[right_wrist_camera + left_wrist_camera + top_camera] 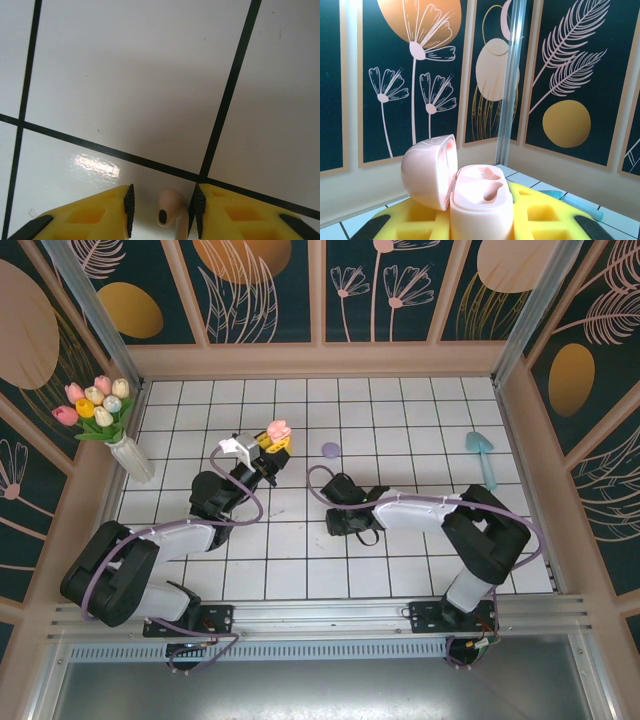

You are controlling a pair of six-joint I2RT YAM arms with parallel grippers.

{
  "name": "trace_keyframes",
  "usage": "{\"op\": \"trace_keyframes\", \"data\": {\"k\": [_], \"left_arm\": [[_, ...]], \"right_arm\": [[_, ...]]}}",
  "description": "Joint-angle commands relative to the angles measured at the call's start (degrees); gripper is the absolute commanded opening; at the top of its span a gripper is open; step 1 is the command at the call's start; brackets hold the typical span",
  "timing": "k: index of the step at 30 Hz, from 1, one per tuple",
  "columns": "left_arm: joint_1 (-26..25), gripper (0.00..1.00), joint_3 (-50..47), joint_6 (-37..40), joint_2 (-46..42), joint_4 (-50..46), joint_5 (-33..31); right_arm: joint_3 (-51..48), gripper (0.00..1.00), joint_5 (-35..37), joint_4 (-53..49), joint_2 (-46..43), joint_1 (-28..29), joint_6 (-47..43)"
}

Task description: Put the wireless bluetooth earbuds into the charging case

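**Top view.** The left tool hangs above the tiled counter, pinching the pink charging case with its lid open. The right tool is down at the counter near the middle, well apart from the case.

**Left wrist view.** The case stands upright between the yellow fingers. Its hinged lid is swung off to the left and the two moulded sockets face up. The grip sits low on the body, so both sockets are free. The shell looks hard and smooth.

**Right wrist view.** A pale pink earbud lies on a white tile just below a dark grout line, between the black pads. The jaws are spread. A gap shows on the left side, and the right pad is just beside the bud; whether it touches, I cannot tell.

The bud's rounded head points toward the grout line. Its short stem runs toward the wrist, so the long axis lies along the pad faces.

The bud is probably very light, rigid and glossy, so it is likely to roll or squirt out under an off-centre squeeze. The best hold looks to be a gentle pinch across the neck, where head meets stem. To fit a socket it would then need turning stem-down.
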Motion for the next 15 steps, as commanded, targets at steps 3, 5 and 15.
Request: {"op": "trace_keyframes", "data": {"k": [3, 5, 15], "left_arm": [[-0.4, 0.00, 0.0, 0.9, -1.4, 0.3, -0.7], [-0.3, 0.00, 0.1, 1.0, -1.3, 0.3, -0.6], [-0.3, 0.00, 0.4, 1.3, -0.8, 0.5, -0.6]], "right_arm": [[2.5, 0.35, 3.3, -4.4, 2.2, 0.9, -0.9], [3.3, 0.34, 4.0, -5.3, 3.0, 1.4, -1.0], [4.4, 0.32, 6.6, -8.8, 5.0, 3.8, -0.6]]}}
